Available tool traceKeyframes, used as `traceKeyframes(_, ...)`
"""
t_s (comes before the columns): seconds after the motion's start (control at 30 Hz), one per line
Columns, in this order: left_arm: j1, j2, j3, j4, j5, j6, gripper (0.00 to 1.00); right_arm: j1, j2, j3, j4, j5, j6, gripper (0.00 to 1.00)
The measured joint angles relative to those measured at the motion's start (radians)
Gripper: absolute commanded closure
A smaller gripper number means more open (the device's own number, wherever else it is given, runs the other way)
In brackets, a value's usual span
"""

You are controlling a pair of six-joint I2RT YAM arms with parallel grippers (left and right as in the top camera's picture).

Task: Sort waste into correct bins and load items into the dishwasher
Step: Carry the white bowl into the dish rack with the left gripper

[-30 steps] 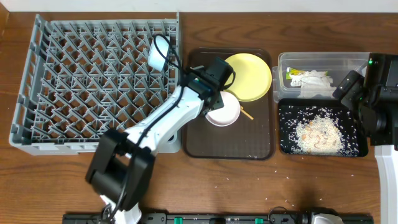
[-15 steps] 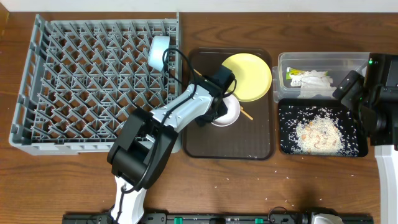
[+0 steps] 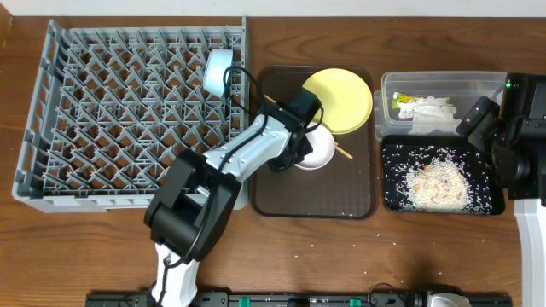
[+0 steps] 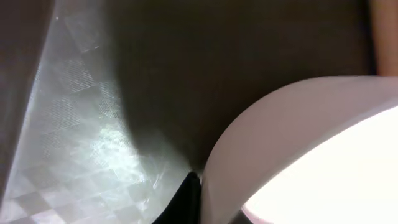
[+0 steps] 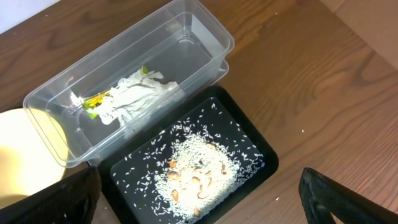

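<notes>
My left gripper (image 3: 301,139) is shut on the left rim of the white bowl (image 3: 317,153), which sits on the dark brown tray (image 3: 316,196). In the left wrist view the bowl's wall (image 4: 292,130) fills the right side, with one dark finger (image 4: 185,200) pressed against its outside. The yellow plate (image 3: 343,101) lies just behind the bowl. A wooden chopstick (image 3: 342,153) pokes out from under the bowl's right side. A light blue bowl (image 3: 218,70) stands in the grey dish rack (image 3: 102,111). My right gripper (image 5: 202,205) hangs open above the black tray of rice (image 5: 199,171).
The clear tub (image 5: 155,74) holds crumpled white paper (image 5: 134,93) and the green-and-yellow wrapper (image 5: 93,102). It stands right behind the black tray (image 3: 439,183). A few rice grains lie on the wooden table (image 3: 401,256) near the front edge.
The left arm has come down over the brown tray and its gripper has shut on the white bowl's rim. The bowl has shifted slightly right. The right arm has not moved.
</notes>
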Motion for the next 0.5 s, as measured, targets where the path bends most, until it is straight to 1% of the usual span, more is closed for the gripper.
traceKeyframes(0.17, 0.0, -0.143, -0.004, -0.004, -0.069, 0.113, 0.93, 0.0, 0.0, 0.0, 0.0, 0.0, 0.0, 0.01)
traceKeyframes(0.23, 0.0, -0.225, -0.004, -0.003, -0.114, 0.163, 0.93, 0.0, 0.0, 0.0, 0.0, 0.0, 0.0, 0.01)
traceKeyframes(0.33, 0.0, -0.289, -0.004, -0.007, -0.182, 0.23, 0.93, 0.0, 0.0, 0.0, 0.0, 0.0, 0.0, 0.01)
traceKeyframes(0.5, 0.0, -0.32, -0.004, -0.072, -0.407, 0.345, 0.93, 0.0, 0.0, 0.0, 0.0, 0.0, 0.0, 0.01)
